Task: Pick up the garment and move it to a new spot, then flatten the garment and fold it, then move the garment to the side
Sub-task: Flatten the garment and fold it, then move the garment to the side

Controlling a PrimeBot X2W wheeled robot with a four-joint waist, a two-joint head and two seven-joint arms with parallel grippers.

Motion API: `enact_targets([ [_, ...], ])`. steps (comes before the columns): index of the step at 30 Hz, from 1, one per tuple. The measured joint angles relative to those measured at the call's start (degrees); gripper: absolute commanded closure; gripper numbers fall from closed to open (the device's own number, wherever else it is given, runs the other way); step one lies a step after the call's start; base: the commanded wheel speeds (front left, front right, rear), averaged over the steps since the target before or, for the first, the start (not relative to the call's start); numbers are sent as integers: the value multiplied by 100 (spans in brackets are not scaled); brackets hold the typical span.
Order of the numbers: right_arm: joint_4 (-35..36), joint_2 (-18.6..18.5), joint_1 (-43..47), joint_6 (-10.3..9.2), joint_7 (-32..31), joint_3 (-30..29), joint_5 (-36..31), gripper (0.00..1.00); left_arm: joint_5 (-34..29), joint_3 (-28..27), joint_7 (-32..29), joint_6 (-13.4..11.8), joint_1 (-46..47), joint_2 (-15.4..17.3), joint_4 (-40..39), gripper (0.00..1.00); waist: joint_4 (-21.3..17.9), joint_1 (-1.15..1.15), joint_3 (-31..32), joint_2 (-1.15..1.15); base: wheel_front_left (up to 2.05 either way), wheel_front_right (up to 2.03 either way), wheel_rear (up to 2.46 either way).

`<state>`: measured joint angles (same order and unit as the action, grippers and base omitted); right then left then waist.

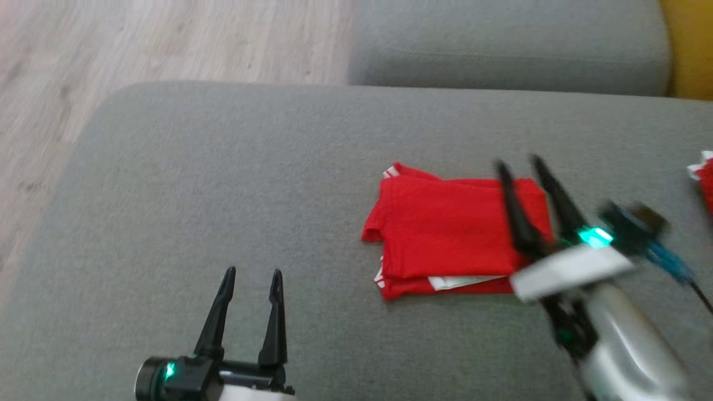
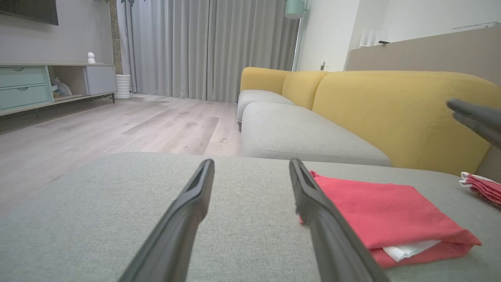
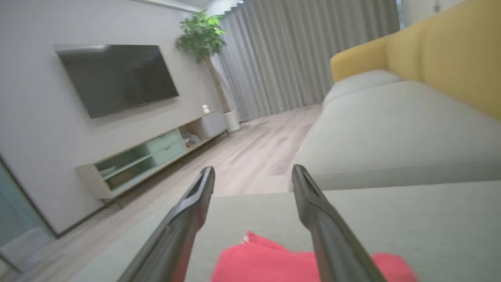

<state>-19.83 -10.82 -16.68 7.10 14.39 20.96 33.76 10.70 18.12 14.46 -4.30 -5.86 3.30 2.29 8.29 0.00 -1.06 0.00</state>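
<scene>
The red garment [image 1: 451, 234] lies folded into a neat rectangle on the grey sofa cushion [image 1: 223, 184], with a white label showing at its near edge. In the left wrist view the garment [image 2: 383, 211] sits to the right of my fingers. My right gripper [image 1: 521, 164] hovers over the garment's right edge, open, with nothing between its fingers; the garment [image 3: 270, 262] shows below them in the right wrist view. My left gripper [image 1: 253, 273] stands open over bare cushion, left of the garment and apart from it.
A second red and white cloth [image 1: 704, 181] lies at the right edge of the cushion. Another grey seat [image 1: 501, 44] with a yellow backrest [image 2: 395, 113] stands behind. Wooden floor [image 1: 111, 50] lies to the left, past the cushion's edge.
</scene>
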Motion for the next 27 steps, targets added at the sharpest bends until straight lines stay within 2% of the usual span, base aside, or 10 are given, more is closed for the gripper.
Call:
enact_targets([
  [3, 516, -181, 905, 0, 0, -460, -672, 0, -9, -69, 0, -24, -125, -1, 0, 0, -141, -1, 110, 0, 0, 0, 0],
  [6, 781, -53, 1686, 0, 0, -924, -946, 0, -60, -132, 0, -22, -229, -1, -8, 0, -284, 0, 207, 0, 0, 0, 0],
  [9, 949, 3, 2153, 0, 0, -1095, -1524, 0, -187, -159, 0, 35, -332, -1, -15, 0, -378, -1, 326, 0, 0, 0, 0],
  [13, 1114, 279, 2489, 0, 0, -1259, -2007, 0, -229, -257, -1, 76, -633, -1, -1, 0, -456, -1, 491, 0, 0, 0, 0],
  [17, 1121, 404, 2756, 0, 0, -1315, -2199, 0, -269, -350, -1, 77, -944, 2, 68, 0, -501, -1, 621, 0, 0, 0, 0],
  [27, 1098, 491, 2889, 0, 0, -1400, -2329, 0, -270, -361, -1, 69, -989, 2, 90, 0, -439, 0, 721, 0, 0, 0, 0],
])
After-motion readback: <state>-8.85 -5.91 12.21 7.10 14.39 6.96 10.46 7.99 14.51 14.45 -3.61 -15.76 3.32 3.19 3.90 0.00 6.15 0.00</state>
